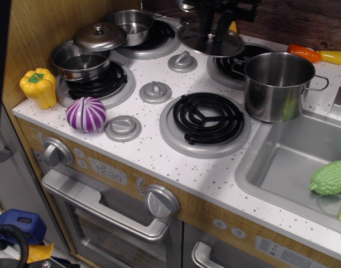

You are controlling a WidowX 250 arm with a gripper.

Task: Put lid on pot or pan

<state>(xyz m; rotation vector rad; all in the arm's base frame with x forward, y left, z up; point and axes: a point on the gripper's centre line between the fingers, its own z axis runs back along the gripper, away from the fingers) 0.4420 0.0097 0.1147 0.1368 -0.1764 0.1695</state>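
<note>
Steel lid: the lid (pixel 210 40), dark grey and nearly flat, hangs in the air above the back burners, clear of the stovetop, tilted slightly.
Gripper: the gripper (pixel 208 21) comes down from the top edge onto the middle of the lid; its black fingers stand close together at the lid's centre, clenched on the lid as far as the view shows, the knob itself hidden between them.
Tall pot: the pot (pixel 278 85) stands upright and uncovered on the white countertop (pixel 176 162), at the right edge of the back right burner (pixel 237 58) and just beside the sink (pixel 282 162); the lid is up and to its left, not over its mouth.
Front burner: the black coil burner (pixel 206 118) lies bare, just left of the pot.
Small pot: a shorter steel pot (pixel 81 61) sits on the left burner with a domed lid (pixel 100 36) resting askew on its rim.
Pan: a shallow steel pan (pixel 131 23) sits on the back left burner.
Toy food: a yellow pepper (pixel 38 86) and a purple onion (pixel 86 114) lie at the left; a green gourd (pixel 330 177) lies in the sink; a carrot (pixel 317 54) lies by the back wall.
</note>
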